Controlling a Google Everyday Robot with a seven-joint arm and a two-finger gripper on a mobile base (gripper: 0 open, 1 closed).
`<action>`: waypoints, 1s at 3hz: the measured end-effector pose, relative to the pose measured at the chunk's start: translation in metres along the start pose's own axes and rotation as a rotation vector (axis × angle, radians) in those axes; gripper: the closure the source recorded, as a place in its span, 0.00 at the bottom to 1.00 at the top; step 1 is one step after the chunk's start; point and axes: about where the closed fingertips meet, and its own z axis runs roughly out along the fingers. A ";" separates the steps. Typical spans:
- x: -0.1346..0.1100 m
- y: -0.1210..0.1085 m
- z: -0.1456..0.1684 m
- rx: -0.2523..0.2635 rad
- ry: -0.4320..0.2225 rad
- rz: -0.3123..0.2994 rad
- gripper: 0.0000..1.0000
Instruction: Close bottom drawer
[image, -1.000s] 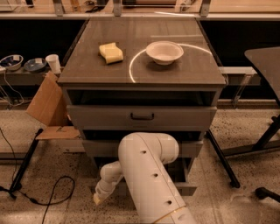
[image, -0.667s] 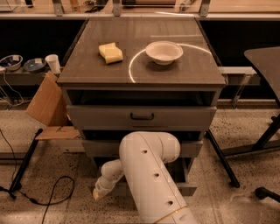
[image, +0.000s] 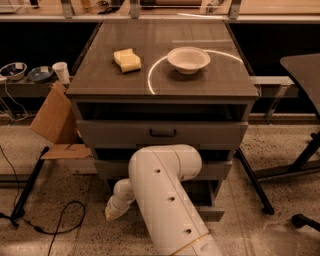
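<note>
Drawer: the deep plain grey bottom drawer (image: 212, 214) of the grey cabinet (image: 100, 132) is seen pulled out, largely hidden behind the white tubular arm (image: 167, 200).
Gripper: the cream-tipped gripper (image: 114, 210) is held low beside the drawer's left front, near the speckled floor (image: 75, 240).
Gripper state: cannot be told.
Contact: cannot be told.

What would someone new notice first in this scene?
The big white robot arm fills the foreground, bent in front of the grey cabinet, its gripper low by the cabinet's left front, near the bottom drawer, which stands pulled out. On the cabinet top sit a white bowl and a yellow sponge.
</note>
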 end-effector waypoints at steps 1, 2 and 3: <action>-0.013 0.007 -0.011 0.075 -0.025 0.013 1.00; -0.019 0.014 -0.019 0.184 -0.035 0.002 1.00; -0.022 0.022 -0.017 0.287 -0.014 0.011 1.00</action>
